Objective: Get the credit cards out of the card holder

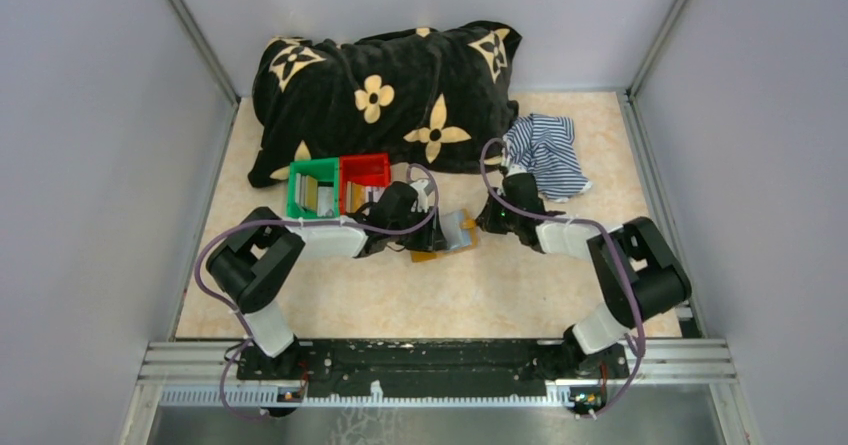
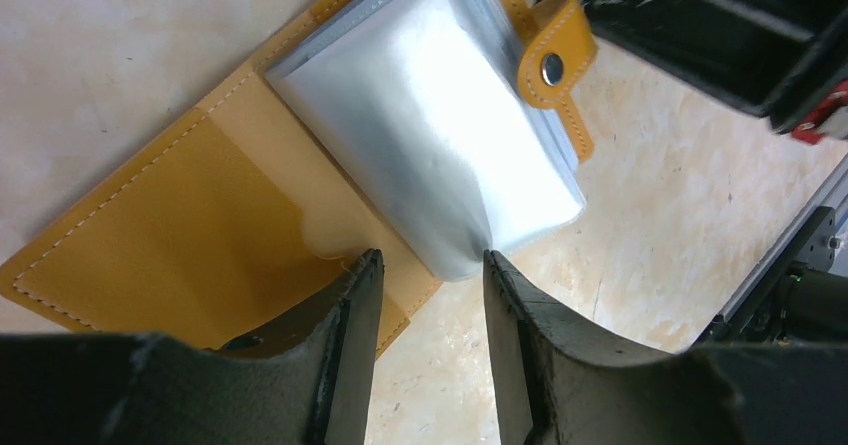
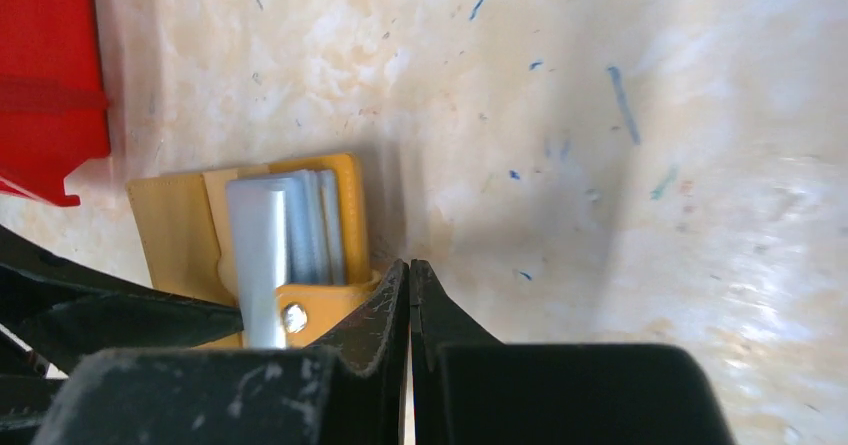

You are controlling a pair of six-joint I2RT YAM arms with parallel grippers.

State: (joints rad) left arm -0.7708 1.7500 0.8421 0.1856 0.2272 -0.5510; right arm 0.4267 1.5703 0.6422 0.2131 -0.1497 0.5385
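The card holder (image 1: 447,235) lies open on the table between my two grippers, tan inside (image 2: 180,215) with a stack of silvery grey sleeves (image 2: 430,135) and a snap tab (image 2: 555,55). No credit cards show plainly in the sleeves. Flat greyish and yellowish pieces that look like credit cards (image 1: 320,198) stand in the green bin. My left gripper (image 2: 428,265) is open, its fingertips either side of the top sleeve's near corner without pinching it. My right gripper (image 3: 410,265) is shut, its tips on the table right beside the tab (image 3: 320,310) and the holder's edge (image 3: 352,215).
A green bin (image 1: 298,187) and a red bin (image 1: 365,170) stand side by side just behind my left gripper. A black flowered cushion (image 1: 390,90) fills the back. A striped blue-white cloth (image 1: 545,150) lies at the back right, behind my right arm.
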